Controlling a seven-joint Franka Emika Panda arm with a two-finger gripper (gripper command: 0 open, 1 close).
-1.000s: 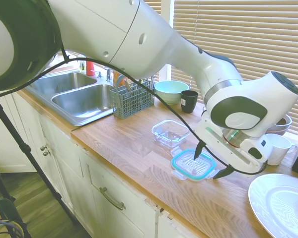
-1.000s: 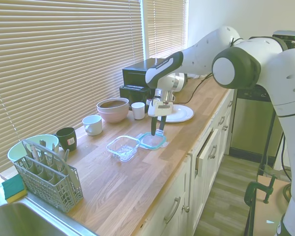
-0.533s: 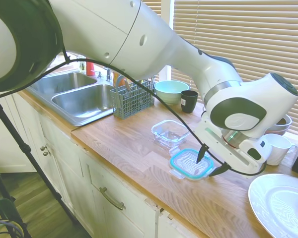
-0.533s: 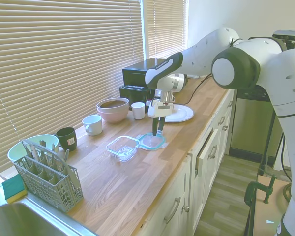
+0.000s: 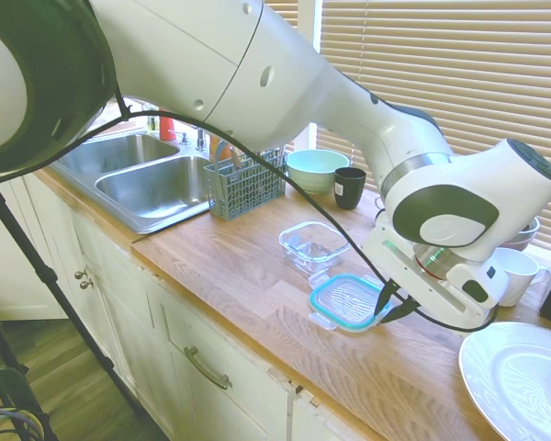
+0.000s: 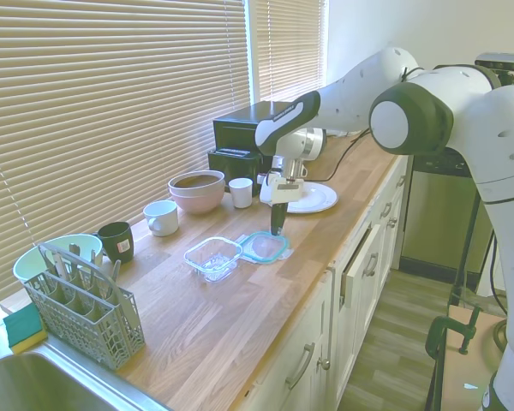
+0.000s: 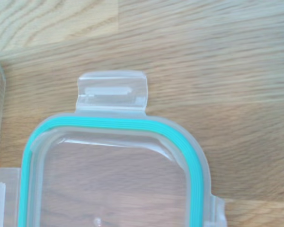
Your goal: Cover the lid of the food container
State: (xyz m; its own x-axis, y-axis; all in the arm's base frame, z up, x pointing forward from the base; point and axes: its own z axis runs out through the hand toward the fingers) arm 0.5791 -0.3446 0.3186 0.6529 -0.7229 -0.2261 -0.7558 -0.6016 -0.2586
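Over the last second the claw (image 5: 392, 303) closed: its fingers, spread wide astride the rim of the lid (image 5: 344, 301) a second ago, came together at the lid's 3 o'clock edge in the first exterior view and pinched that rim. The lid slid a little toward 9 o'clock on the tabletop (image 5: 248, 276), ending nearer the food container (image 5: 314, 246). In the second exterior view the lid (image 6: 264, 247) went from just apart from the food container (image 6: 213, 257) to touching or nearly touching it, with the claw (image 6: 277, 229) at its far rim.
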